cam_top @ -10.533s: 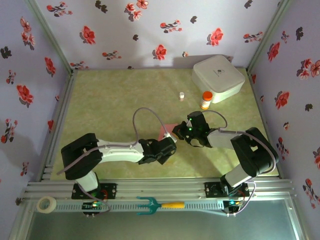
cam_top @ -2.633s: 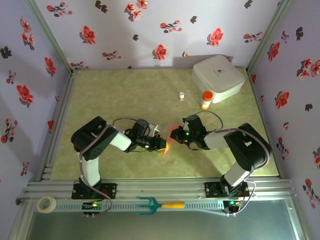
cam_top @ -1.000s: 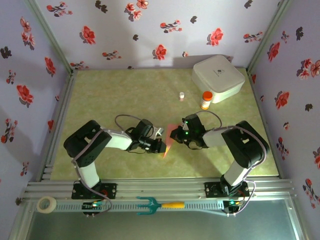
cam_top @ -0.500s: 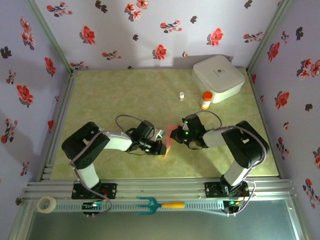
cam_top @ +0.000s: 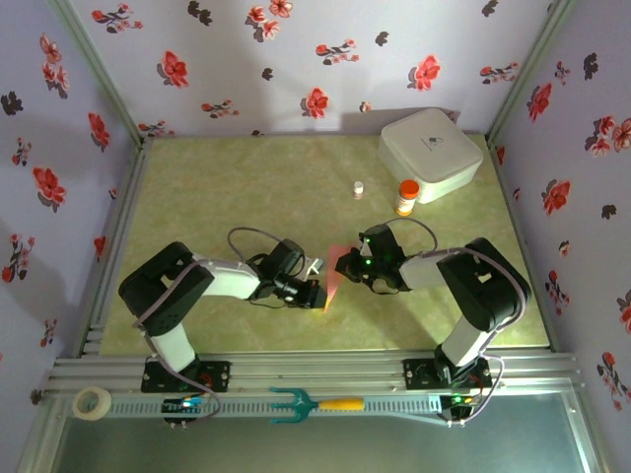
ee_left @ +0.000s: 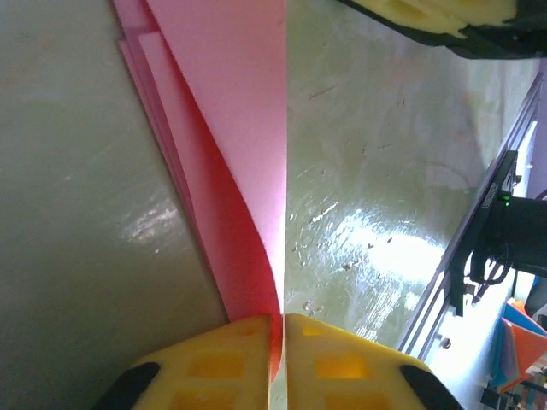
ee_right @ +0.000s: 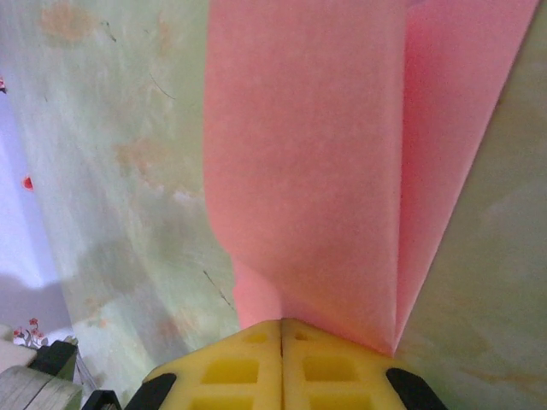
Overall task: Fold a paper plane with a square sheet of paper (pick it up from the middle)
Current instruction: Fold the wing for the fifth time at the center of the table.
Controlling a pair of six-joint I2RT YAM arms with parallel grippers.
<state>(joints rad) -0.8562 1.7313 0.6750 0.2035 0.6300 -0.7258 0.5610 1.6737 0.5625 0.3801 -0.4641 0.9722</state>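
Note:
The salmon-pink sheet of paper (cam_top: pixel 335 276) is folded into narrow layers and sits low over the green table, between my two grippers. My left gripper (cam_top: pixel 317 294) is shut on its near end. In the left wrist view the yellow fingertips (ee_left: pixel 214 359) pinch the paper (ee_left: pixel 231 128) at a crease, and the layers fan away from them. My right gripper (cam_top: pixel 348 266) is shut on the far end. Seen from the right wrist, the gripper (ee_right: pixel 282 325) clamps a wide flap of the paper (ee_right: pixel 316 171), and a second flap stands up on the right.
A white rounded box (cam_top: pixel 430 153) stands at the back right. In front of it are an orange-capped bottle (cam_top: pixel 405 197) and a small white vial (cam_top: pixel 358 189). On the near rail lie a tape roll (cam_top: pixel 93 402) and a teal fork (cam_top: pixel 306 404).
My left gripper has shifted slightly toward the near edge with the paper's end in it. The right gripper has held still.

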